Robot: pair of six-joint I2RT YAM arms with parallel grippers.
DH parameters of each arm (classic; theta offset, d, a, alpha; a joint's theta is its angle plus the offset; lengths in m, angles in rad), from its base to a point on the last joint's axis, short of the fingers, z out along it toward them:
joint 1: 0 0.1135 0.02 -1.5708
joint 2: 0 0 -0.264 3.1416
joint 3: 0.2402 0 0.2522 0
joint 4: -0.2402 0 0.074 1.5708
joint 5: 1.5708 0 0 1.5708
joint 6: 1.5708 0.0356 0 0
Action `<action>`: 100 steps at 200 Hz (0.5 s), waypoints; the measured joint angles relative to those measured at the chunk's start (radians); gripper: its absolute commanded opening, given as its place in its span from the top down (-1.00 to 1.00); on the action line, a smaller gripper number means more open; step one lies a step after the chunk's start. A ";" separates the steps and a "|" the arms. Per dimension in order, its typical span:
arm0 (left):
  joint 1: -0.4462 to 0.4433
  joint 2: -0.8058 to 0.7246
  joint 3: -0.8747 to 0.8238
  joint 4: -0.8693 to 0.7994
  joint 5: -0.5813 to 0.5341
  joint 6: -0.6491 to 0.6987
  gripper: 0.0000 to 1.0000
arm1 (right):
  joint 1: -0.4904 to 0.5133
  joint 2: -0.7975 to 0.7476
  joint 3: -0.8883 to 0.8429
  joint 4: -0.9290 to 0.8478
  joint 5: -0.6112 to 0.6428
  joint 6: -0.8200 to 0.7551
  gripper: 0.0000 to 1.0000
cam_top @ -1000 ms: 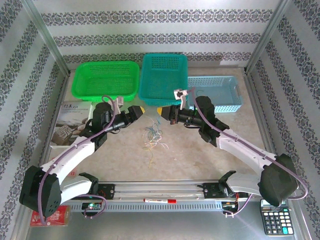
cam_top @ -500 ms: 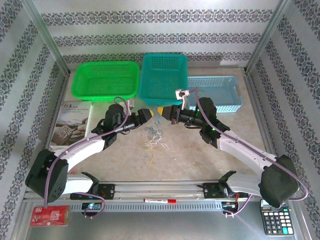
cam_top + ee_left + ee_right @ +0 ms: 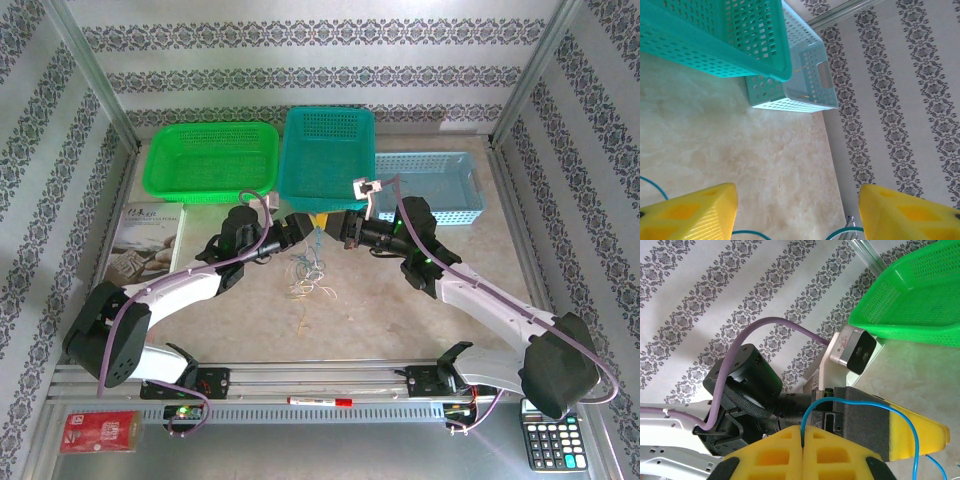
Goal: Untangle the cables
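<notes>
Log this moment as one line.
right gripper: shut on blue wire | left gripper: open, facing it | cable bundle: on table below grippers

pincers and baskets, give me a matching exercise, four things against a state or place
Things:
1. left pincer
2. right pincer
3. green basket
4. calculator

States or places:
a. near right corner
b. shut on the blue cable
c. open
d. leftmost in the row of baskets

Pairs: 1-c; 2-b; 3-d; 4-a
</notes>
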State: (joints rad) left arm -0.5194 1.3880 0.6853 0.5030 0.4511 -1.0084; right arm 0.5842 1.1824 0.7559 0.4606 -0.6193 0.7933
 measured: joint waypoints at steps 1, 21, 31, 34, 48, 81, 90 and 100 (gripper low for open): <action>0.000 0.000 0.000 0.001 0.000 0.000 -0.35 | 0.000 0.000 0.000 0.000 0.000 0.001 1.00; -0.006 0.001 0.006 0.013 -0.008 -0.005 -0.51 | 0.000 0.000 0.000 0.000 0.000 0.005 1.00; -0.009 0.001 0.007 0.017 -0.013 -0.008 -0.56 | 0.000 0.000 -0.001 0.001 0.000 0.006 1.00; -0.010 0.001 0.007 0.018 -0.014 -0.011 -0.56 | 0.000 0.000 -0.001 0.001 0.000 0.006 1.00; -0.012 0.001 0.007 0.021 -0.016 -0.014 -0.56 | 0.000 0.000 -0.005 0.001 0.000 0.010 1.00; -0.014 0.001 0.005 0.029 -0.021 -0.018 -0.40 | 0.000 0.000 -0.010 0.001 0.001 0.013 1.00; -0.017 0.001 0.002 0.038 -0.023 -0.023 -0.35 | 0.000 0.000 -0.010 0.001 0.001 0.013 1.00; -0.019 0.001 -0.003 0.051 -0.023 -0.023 -0.30 | 0.000 0.000 -0.010 0.001 0.001 0.013 1.00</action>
State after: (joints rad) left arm -0.5388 1.3891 0.6819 0.5537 0.4282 -1.0317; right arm 0.5842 1.1828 0.7464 0.4618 -0.6186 0.8062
